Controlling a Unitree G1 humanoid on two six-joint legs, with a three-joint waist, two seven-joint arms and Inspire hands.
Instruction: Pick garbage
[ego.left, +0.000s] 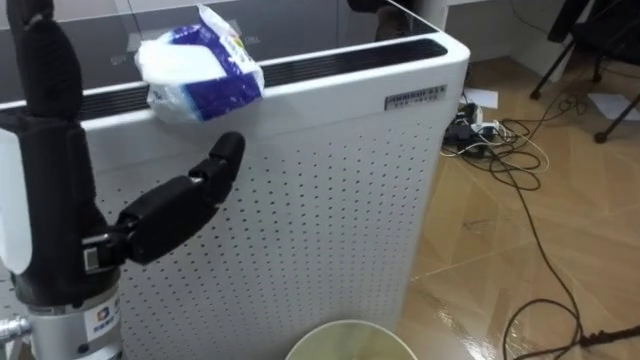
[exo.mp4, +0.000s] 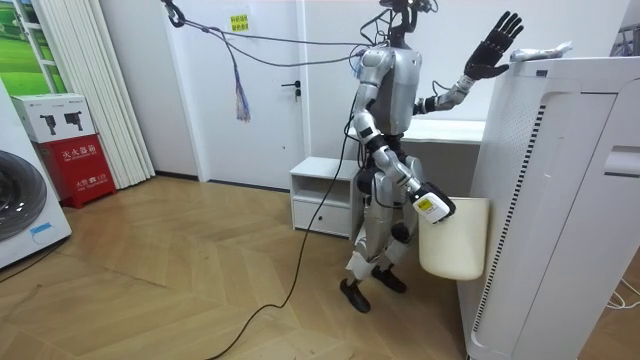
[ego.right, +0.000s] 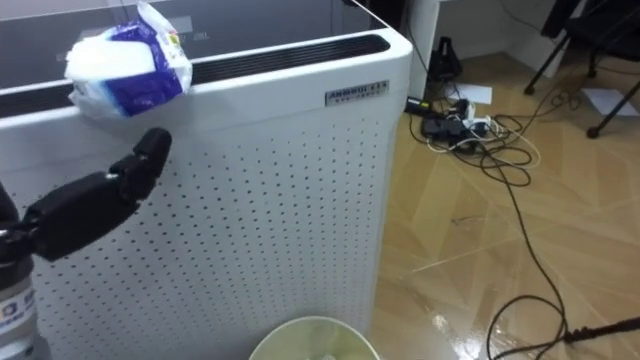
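We are holding the left hand (ego.left: 172, 214), fingers straight and spread, at 8 o'clock of the blue-white packet (ego.left: 200, 65) lying atop the white cabinet (ego.left: 330, 200).

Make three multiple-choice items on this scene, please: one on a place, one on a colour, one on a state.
1. Where does the package lie? A on the floor; B on top of the white appliance; C on a chair.
2. What colours has it? A blue and white; B red; C green.
3. How is the left hand? A shut on the package; B open, left of the package; C shut, empty.
Answers: B, it rests on the top edge; A, blue print on white; B, straight fingers hold nothing.
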